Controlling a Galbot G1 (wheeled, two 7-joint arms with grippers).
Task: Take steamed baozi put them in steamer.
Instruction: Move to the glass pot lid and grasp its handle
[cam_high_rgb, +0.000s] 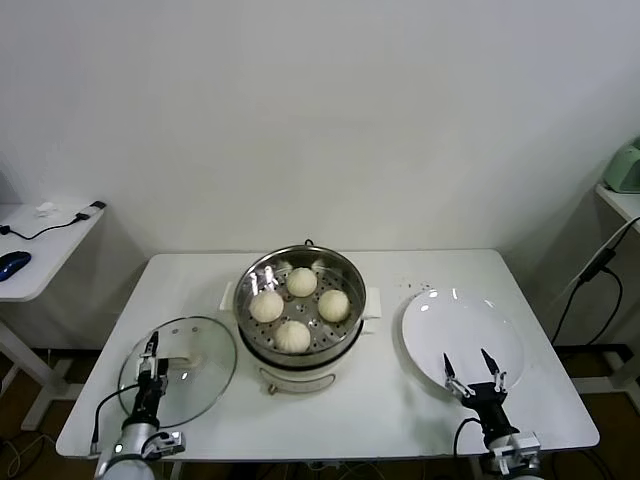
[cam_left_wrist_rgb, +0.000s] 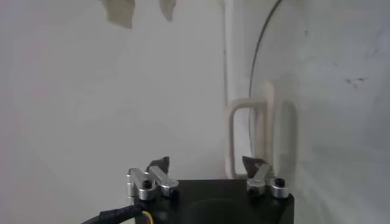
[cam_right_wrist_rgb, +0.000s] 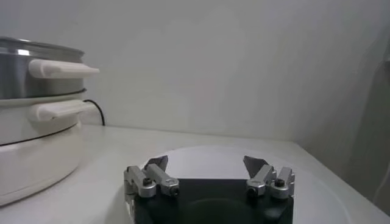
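Observation:
Several cream-white steamed baozi (cam_high_rgb: 293, 336) lie on the perforated tray inside the shiny steamer (cam_high_rgb: 345, 268) at the middle of the white table. My left gripper (cam_high_rgb: 150, 352) hovers low over the glass lid (cam_high_rgb: 205, 375) at the front left. In the left wrist view its jaws (cam_left_wrist_rgb: 207, 163) stand open, with the lid's white handle (cam_left_wrist_rgb: 248, 131) just ahead of one finger and nothing gripped. My right gripper (cam_high_rgb: 472, 366) is open and empty over the near edge of the flat white plate (cam_high_rgb: 440, 320). The right wrist view shows it (cam_right_wrist_rgb: 206, 163) over the plate (cam_right_wrist_rgb: 317, 189), with the steamer (cam_right_wrist_rgb: 36, 79) off to one side.
A side table at the far left carries a blue mouse (cam_high_rgb: 12, 264) and a black cable. A pale green device (cam_high_rgb: 625, 165) sits on a shelf at the right. The table's front edge runs just behind both grippers.

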